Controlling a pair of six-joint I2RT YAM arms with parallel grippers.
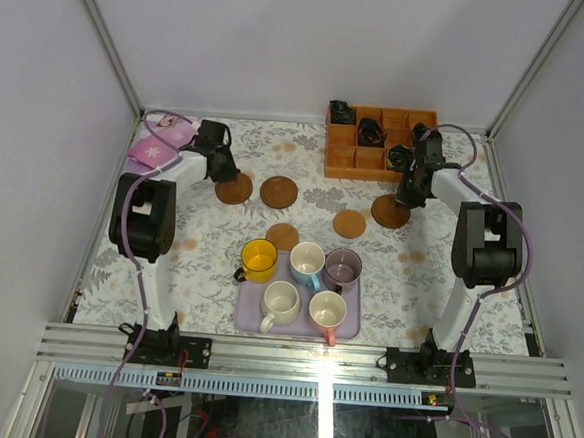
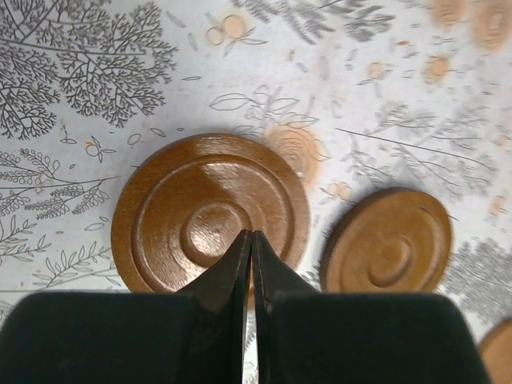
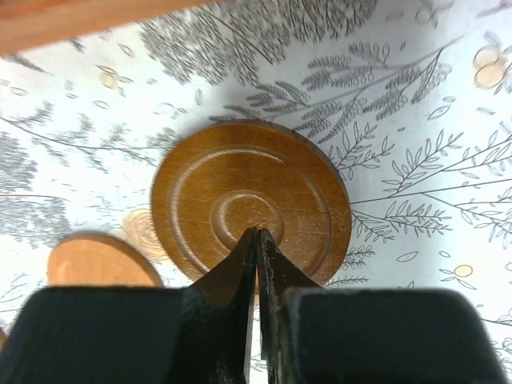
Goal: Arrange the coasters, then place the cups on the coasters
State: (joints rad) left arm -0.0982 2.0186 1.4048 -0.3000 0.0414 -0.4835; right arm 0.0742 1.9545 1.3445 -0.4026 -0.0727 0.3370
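**Five coasters (image 1: 283, 235) spread, cups (image 1: 280, 303) on lavender tray (image 1: 248, 323)**

Left fingers (image 2: 232, 276), pressed shut, hover over the far-left dark coaster (image 2: 210, 212). Right fingers (image 3: 232, 272), also shut, hover over the far-right dark coaster (image 3: 250, 196). All cups stand crowded together.

1. The left gripper (image 2: 250, 238) hides the near rim of the dark ringed coaster (image 2: 210, 208).
2. Far to its right, a corner coaster (image 2: 500, 356) is cut off by the picture's edge.
3. The right gripper (image 3: 258, 236) hides the near rim of the grooved coaster (image 3: 252, 184).
4. Left of it, the gripper's body hides half of a light coaster (image 3: 96, 258).
5. Past it, the orange-brown box (image 3: 72, 16) is blurry and cut off.
6. Black things (image 1: 370, 136) in that box are too small to tell.
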